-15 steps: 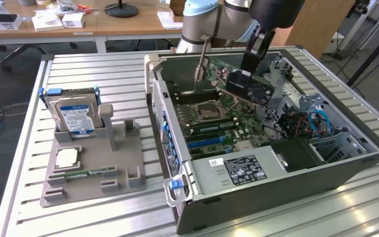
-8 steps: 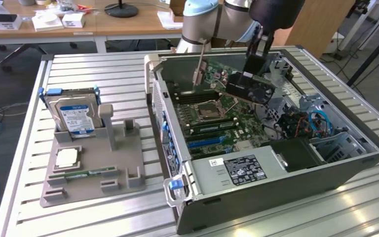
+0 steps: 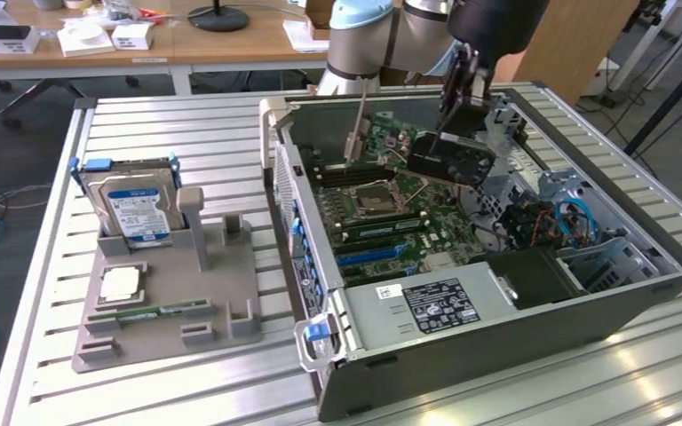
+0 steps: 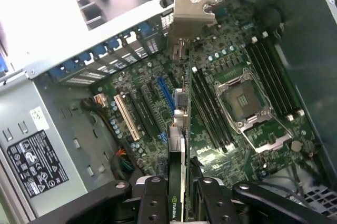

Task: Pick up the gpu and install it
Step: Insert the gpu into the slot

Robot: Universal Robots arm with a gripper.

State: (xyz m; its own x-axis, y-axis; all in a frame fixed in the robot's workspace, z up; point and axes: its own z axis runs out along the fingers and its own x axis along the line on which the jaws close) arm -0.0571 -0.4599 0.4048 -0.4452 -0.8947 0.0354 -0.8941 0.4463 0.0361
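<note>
Card held over the open computer

The fingers (image 4: 154,198) are clamped on the gpu (image 4: 179,139), one on each flat side. It hangs on its edge just above the motherboard (image 4: 247,103), not in a slot yet. Its long side runs at a slant to the blue slot (image 4: 165,93), with the bracket end toward the back wall of the case (image 3: 625,302).

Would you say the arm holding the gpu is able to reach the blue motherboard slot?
Probably yes: the pincer holds the gpu above the open case, and nothing covers the blue slot.
</note>
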